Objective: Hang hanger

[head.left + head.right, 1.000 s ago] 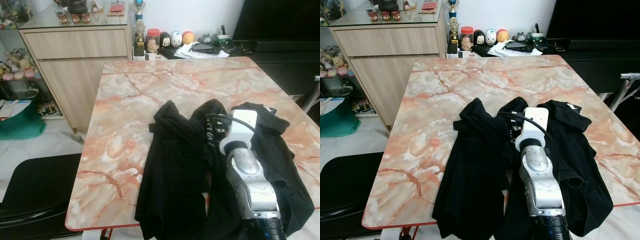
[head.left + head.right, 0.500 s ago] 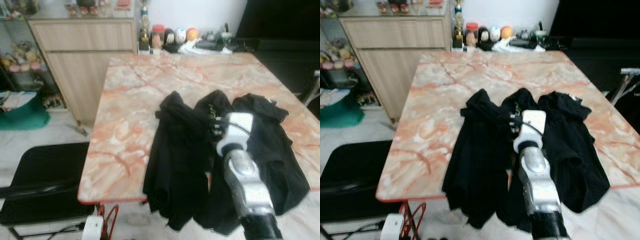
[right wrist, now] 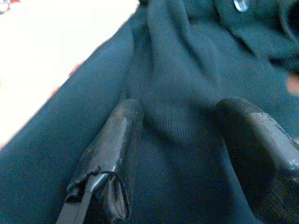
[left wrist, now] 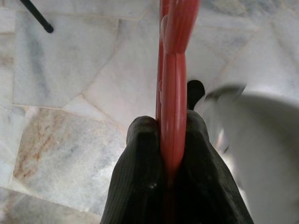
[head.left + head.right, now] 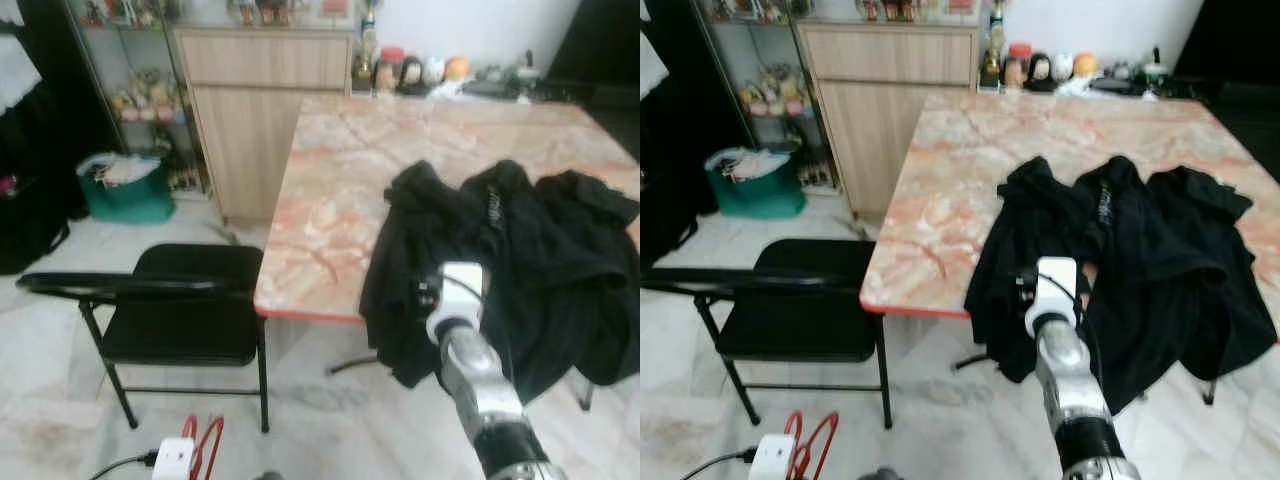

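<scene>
A red plastic hanger (image 4: 174,70) is clamped between the black fingers of my left gripper (image 4: 170,128), low over the marble floor. Its red loop (image 5: 207,440) also shows at the bottom of the left eye view. A black garment (image 5: 540,260) lies crumpled on the marble table (image 5: 340,200) and droops over the near edge. My right arm (image 5: 462,320) reaches toward that drooping part. My right gripper (image 3: 182,112) is open, its fingers (image 3: 117,140) spread against the dark cloth.
A black folding chair (image 5: 190,300) stands left of the table on the pale marble floor (image 5: 60,400). A wooden cabinet (image 5: 260,100) and a glass shelf of trinkets line the back wall, with a green bag (image 5: 125,190) below. Small items crowd the table's far edge.
The camera has backed away and swung left, so the table looks farther and the chair and floor have come into view. My right arm now points at the garment's hanging edge.
</scene>
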You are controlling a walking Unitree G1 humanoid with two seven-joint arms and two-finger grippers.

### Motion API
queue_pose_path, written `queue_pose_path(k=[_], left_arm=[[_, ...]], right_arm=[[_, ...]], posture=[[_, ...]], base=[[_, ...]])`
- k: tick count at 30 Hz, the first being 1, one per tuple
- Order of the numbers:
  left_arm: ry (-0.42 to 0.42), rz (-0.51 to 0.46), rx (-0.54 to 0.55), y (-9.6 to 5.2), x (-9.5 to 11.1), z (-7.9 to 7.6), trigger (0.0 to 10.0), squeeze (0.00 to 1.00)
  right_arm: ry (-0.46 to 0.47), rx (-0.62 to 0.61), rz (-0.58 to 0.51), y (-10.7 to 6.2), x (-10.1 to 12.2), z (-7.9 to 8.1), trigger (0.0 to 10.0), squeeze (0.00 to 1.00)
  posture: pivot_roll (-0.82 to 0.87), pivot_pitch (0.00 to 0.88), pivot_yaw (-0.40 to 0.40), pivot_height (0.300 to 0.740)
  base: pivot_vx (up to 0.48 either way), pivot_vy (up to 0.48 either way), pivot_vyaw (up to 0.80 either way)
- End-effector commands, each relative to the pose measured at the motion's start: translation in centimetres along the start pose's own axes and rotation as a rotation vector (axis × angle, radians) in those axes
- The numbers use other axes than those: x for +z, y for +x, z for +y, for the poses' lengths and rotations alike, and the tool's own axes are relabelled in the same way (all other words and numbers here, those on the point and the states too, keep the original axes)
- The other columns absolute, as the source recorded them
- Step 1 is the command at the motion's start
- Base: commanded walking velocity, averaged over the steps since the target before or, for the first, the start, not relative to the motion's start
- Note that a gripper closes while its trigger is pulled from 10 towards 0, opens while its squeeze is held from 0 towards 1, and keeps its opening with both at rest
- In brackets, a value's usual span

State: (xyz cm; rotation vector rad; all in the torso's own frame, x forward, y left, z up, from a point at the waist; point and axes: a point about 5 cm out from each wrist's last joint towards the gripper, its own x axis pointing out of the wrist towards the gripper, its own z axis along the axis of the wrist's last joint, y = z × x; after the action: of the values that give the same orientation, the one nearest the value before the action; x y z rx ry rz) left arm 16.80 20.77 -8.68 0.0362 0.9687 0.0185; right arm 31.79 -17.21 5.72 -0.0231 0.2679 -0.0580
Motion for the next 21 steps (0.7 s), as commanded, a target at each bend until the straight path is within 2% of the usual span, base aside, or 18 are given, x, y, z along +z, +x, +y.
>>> queue_pose_path(k=[1,6,13,16,19,21], left_arm=[[0.005,0.018,-0.016,0.0,-0.4,-0.3,10.0,0.0],[0.006,0.017,-0.014,-0.1,-0.4,0.0,10.0,0.0],[0.003,0.016,-0.008,-0.2,-0.5,0.4,10.0,0.0],[0.001,0.016,-0.007,-0.2,-0.5,0.5,10.0,0.0],[0.012,0.021,-0.013,-0.2,-0.6,0.3,10.0,0.0],[0.015,0.023,-0.016,-0.1,-0.5,0.1,10.0,0.0]], right_arm=[[-0.008,-0.028,0.071,-0.4,-2.1,-0.9,10.0,0.0],[0.004,-0.011,0.087,-0.9,-4.1,-0.7,10.0,0.0],[-0.03,-0.021,-0.04,-1.1,-3.6,-0.4,10.0,0.0],[0.0,-0.027,-0.085,-1.1,-2.8,-0.4,10.0,0.0],[0.0,-0.013,-0.025,-1.1,-3.6,-0.3,10.0,0.0],[-0.012,-0.001,0.055,-1.3,-4.9,-0.3,10.0,0.0]], posture=[[0.0,0.0,0.0,0.74],[0.0,0.0,0.002,0.74],[0.01,0.0,-0.002,0.74],[0.0,0.0,-0.001,0.74],[0.0,0.0,-0.001,0.74],[0.0,0.0,0.0,0.74]], base=[[-0.334,0.0,0.0],[-0.332,0.0,0.0],[-0.329,0.0,0.0],[-0.324,0.0,0.0],[-0.321,0.0,0.0],[-0.322,0.0,0.0]])
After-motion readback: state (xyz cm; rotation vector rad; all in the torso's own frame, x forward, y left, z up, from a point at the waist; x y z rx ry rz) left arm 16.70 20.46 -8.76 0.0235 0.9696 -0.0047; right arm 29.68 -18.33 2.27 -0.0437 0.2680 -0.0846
